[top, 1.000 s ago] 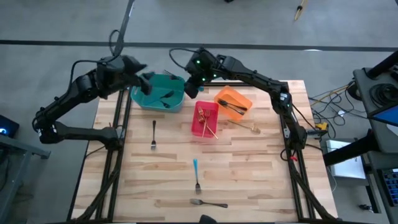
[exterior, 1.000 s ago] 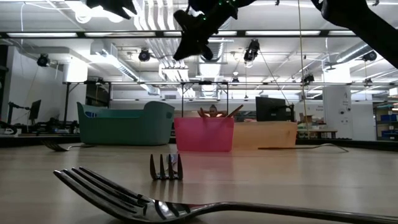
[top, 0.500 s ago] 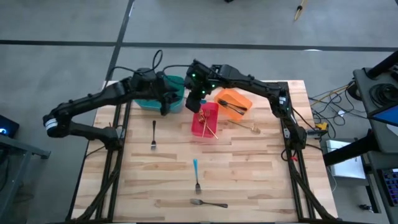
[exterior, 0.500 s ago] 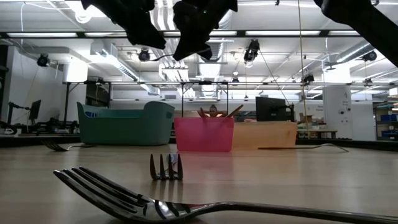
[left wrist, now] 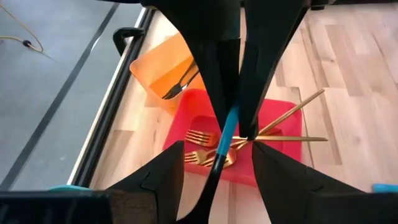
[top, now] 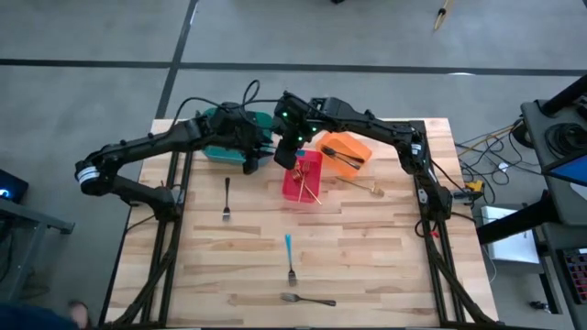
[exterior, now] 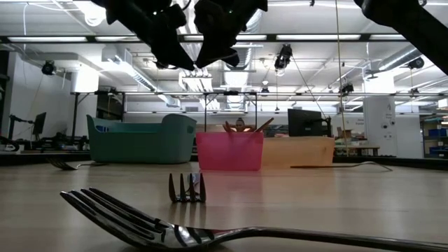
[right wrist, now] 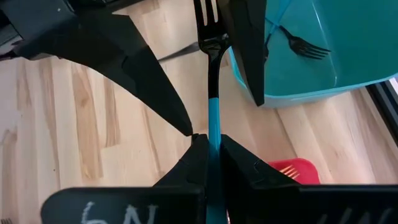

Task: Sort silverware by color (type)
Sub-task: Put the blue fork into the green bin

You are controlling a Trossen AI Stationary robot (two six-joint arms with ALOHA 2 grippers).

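Right wrist view shows the key thing best: a blue-handled fork [right wrist: 211,93] held in mid-air, its handle end pinched between the right fingers [right wrist: 208,155], which are shut on it, its long axis running straight out from them with the tines at the far tip. The left fingers [right wrist: 249,50] stand on either side of that far half, partly open and straddling it, not yet closed as far as I can see. From the left wrist view the fork [left wrist: 224,134] passes between the left fingers with the red bin [left wrist: 186,121] and its gold forks [left wrist: 205,146] below. Seen from above, both fingers meet over the gap between the teal bin [top: 216,149] and the red one, above the desk [top: 367,257]. It looks like a handover, and the left fingers need only close across the fork's axis.
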